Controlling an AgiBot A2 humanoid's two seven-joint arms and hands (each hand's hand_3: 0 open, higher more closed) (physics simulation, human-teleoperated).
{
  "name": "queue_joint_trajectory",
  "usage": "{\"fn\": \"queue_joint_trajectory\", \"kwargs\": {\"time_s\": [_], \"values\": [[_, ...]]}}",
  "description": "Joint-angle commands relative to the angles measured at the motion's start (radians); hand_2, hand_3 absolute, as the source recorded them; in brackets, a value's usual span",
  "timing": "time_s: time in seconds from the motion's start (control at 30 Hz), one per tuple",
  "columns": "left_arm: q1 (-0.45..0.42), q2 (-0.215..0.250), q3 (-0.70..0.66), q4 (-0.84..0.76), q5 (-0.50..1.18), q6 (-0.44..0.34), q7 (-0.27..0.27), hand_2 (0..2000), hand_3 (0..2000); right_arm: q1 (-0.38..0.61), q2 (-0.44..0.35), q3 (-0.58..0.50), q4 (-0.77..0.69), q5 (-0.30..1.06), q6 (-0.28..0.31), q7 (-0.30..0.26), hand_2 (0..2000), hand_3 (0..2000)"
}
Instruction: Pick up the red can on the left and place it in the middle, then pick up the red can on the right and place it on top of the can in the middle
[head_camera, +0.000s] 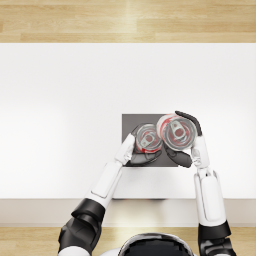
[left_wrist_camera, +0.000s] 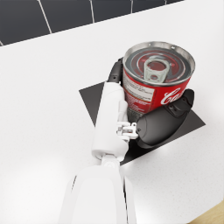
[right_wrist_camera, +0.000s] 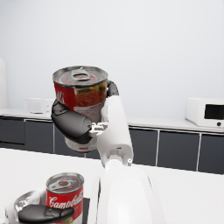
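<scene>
One can (head_camera: 148, 138) stands on the dark mat (head_camera: 131, 122), gripped by the left hand (head_camera: 141, 156). A second can (head_camera: 176, 132) is held raised in the right hand (head_camera: 186, 145), just beside the first.

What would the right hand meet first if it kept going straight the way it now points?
Probably nothing close: in its wrist view the right hand, holding a raised red can, points above the table toward distant kitchen cabinets. Depth is unclear.

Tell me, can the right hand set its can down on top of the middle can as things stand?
Probably yes. The right hand holds its can lifted above the middle can, whose top is bare. The left hand grips only that can's side, which steadies it.
</scene>
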Motion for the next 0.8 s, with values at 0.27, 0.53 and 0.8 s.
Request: {"fn": "queue_joint_trajectory", "kwargs": {"time_s": [0.27,0.53,0.8], "values": [[-0.160,-0.102,-0.055,-0.384,0.001,0.091,0.188,0,0,0.113,-0.057,0.072,-0.062,0.000,-0.001,0.000,2000,1520],[-0.446,-0.268,-0.370,-1.007,0.001,0.122,0.349,0,0,0.139,-0.081,0.106,-0.089,0.000,-0.009,-0.302,2000,1520],[-0.535,-0.284,-0.529,-1.097,0.001,0.124,0.361,0,0,0.120,-0.086,0.117,-0.185,0.000,-0.015,-0.345,2000,1520]]}}
